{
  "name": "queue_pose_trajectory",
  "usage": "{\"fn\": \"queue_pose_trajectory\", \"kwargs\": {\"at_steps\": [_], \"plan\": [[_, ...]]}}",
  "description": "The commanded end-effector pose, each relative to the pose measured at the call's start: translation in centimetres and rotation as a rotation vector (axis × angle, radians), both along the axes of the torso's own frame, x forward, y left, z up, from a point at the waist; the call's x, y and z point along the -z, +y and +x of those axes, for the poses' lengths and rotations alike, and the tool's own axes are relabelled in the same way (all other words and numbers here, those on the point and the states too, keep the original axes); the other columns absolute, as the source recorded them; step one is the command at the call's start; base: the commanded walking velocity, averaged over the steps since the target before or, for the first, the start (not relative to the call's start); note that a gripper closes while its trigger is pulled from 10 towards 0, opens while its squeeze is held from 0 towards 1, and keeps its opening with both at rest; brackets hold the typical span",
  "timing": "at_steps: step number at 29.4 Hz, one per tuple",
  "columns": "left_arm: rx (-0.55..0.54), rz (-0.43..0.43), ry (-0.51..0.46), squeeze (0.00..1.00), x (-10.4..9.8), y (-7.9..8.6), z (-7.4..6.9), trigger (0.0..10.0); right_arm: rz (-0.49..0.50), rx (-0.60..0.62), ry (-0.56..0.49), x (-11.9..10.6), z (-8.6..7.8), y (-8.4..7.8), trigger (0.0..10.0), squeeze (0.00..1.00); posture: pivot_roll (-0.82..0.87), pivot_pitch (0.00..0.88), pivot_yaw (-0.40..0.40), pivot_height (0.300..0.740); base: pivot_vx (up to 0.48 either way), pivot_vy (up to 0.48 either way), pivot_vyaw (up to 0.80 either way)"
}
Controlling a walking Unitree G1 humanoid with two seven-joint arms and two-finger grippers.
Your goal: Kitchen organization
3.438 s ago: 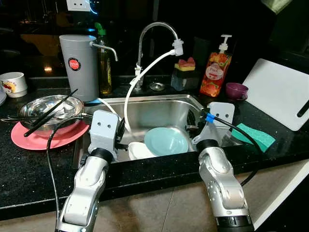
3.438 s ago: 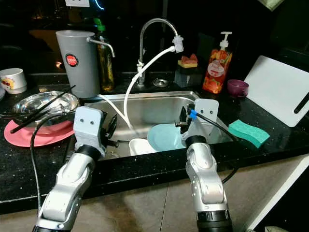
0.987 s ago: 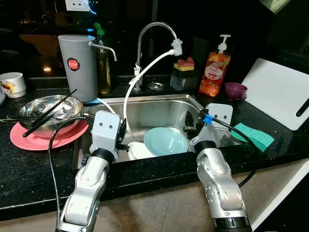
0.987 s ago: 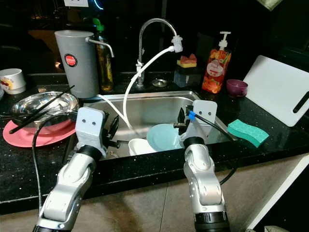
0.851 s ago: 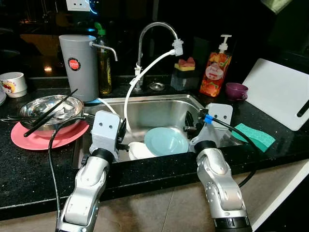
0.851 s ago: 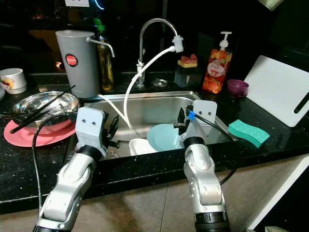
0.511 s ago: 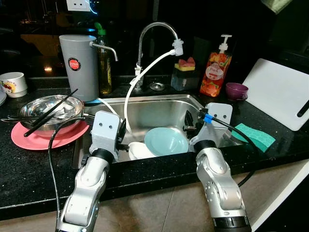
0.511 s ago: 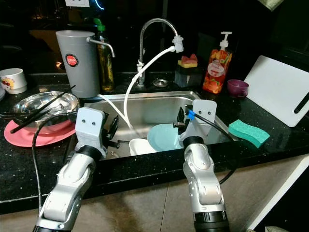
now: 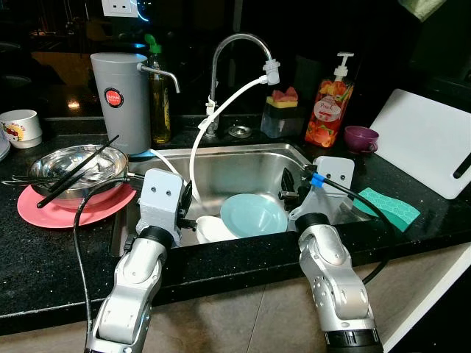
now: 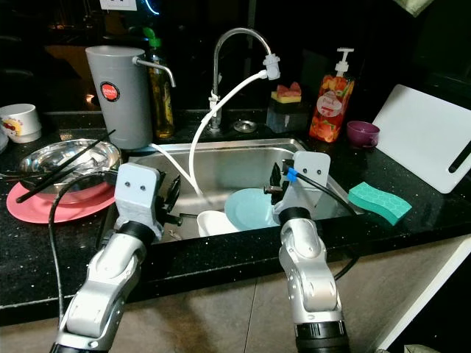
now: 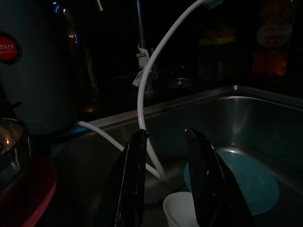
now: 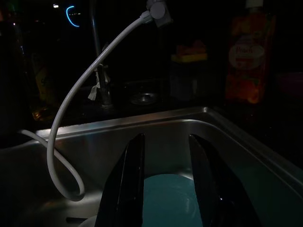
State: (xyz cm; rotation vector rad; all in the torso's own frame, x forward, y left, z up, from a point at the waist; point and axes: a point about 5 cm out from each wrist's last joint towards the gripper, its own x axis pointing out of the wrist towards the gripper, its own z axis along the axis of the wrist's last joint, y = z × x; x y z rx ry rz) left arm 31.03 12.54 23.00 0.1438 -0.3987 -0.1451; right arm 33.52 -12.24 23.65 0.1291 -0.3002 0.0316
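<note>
A light blue plate (image 9: pixel 254 215) leans in the steel sink (image 9: pixel 221 163), with a white cup (image 9: pixel 213 229) beside it on its left. My left gripper (image 11: pixel 165 133) hovers over the sink's front left part, open and holding nothing, pointing toward the white hose (image 11: pixel 149 85) and the cup (image 11: pixel 182 208). My right gripper (image 12: pixel 166 138) is open and empty over the sink's front right part, just above the blue plate (image 12: pixel 168 194). From the head, the left wrist mount (image 9: pixel 163 195) and right wrist mount (image 9: pixel 330 176) cover most of the fingers.
A faucet (image 9: pixel 224 51) with a white hose arcs over the sink. Left counter: grey water dispenser (image 9: pixel 120 99), steel bowl with chopsticks (image 9: pixel 73 165) on a pink plate (image 9: pixel 51 213), white mug (image 9: pixel 20 126). Right counter: soap bottle (image 9: pixel 330 107), purple cup (image 9: pixel 360 137), green sponge (image 9: pixel 386 208), white cutting board (image 9: pixel 427 140).
My right gripper has edged slightly left over the sink. The left arm and the dishes stay where they were.
</note>
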Motion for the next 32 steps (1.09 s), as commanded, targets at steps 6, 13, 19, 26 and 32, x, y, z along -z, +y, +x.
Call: {"fn": "queue_pose_trajectory", "kwargs": {"at_steps": [6, 13, 19, 26, 32], "plan": [[-0.007, 0.008, 0.019, 0.0, 0.47, 0.06, 0.06, 10.0, 0.009, 0.001, 0.008, 0.19, 0.0, -0.09, 10.0, 0.0, 0.12, 0.061, -0.08, 0.74, 0.0, 0.0, 0.0], [-0.005, 0.008, 0.02, 0.0, 0.48, 0.01, 0.04, 10.0, 0.008, 0.007, 0.011, 0.31, -0.04, -0.29, 10.0, 0.0, 0.13, 0.063, -0.078, 0.74, 0.0, 0.0, 0.0], [-0.006, 0.009, 0.02, 0.0, 0.47, 0.06, 0.07, 10.0, 0.009, 0.003, 0.007, 0.15, -0.01, -0.11, 10.0, 0.0, 0.12, 0.066, -0.077, 0.74, 0.0, 0.0, 0.0], [-0.002, 0.009, 0.019, 0.0, 0.49, -0.1, 0.05, 10.0, 0.008, 0.009, 0.013, 0.39, -0.04, -0.32, 10.0, 0.0, 0.12, 0.06, -0.078, 0.74, 0.0, 0.0, 0.0], [-0.012, 0.003, 0.015, 0.0, 0.3, 0.12, 0.18, 10.0, 0.007, -0.001, 0.005, 0.09, 0.0, 0.01, 10.0, 0.0, 0.12, 0.06, -0.078, 0.74, 0.0, 0.0, 0.0]]}}
